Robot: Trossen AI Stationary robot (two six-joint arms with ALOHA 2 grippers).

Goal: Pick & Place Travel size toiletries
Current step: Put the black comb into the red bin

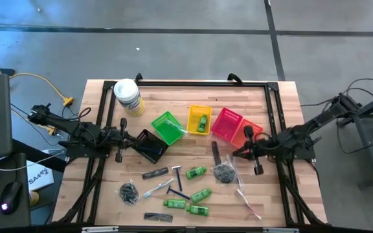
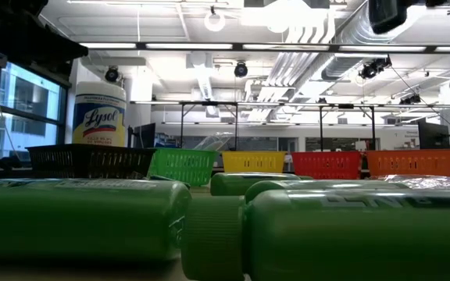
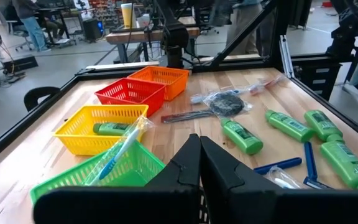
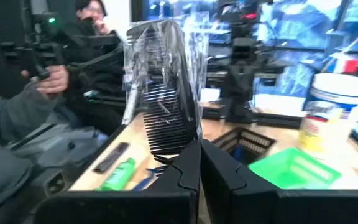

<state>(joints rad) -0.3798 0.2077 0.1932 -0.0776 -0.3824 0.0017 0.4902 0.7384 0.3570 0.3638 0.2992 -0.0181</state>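
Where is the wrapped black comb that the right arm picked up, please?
The wrapped comb stands upright, clamped in the right gripper; in the high view that gripper is beside the red basket.

left arm: raised above the table at the table's left side | left gripper [image 1: 121,138]: fingers closed together, nothing held | right gripper [image 1: 249,147]: fingers pinched on a wrapped black comb [image 4: 166,93], held upright

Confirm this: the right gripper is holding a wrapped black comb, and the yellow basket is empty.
Not quite. The right gripper does hold the wrapped black comb, but the yellow basket is not empty: the left wrist view shows a green bottle lying inside it.
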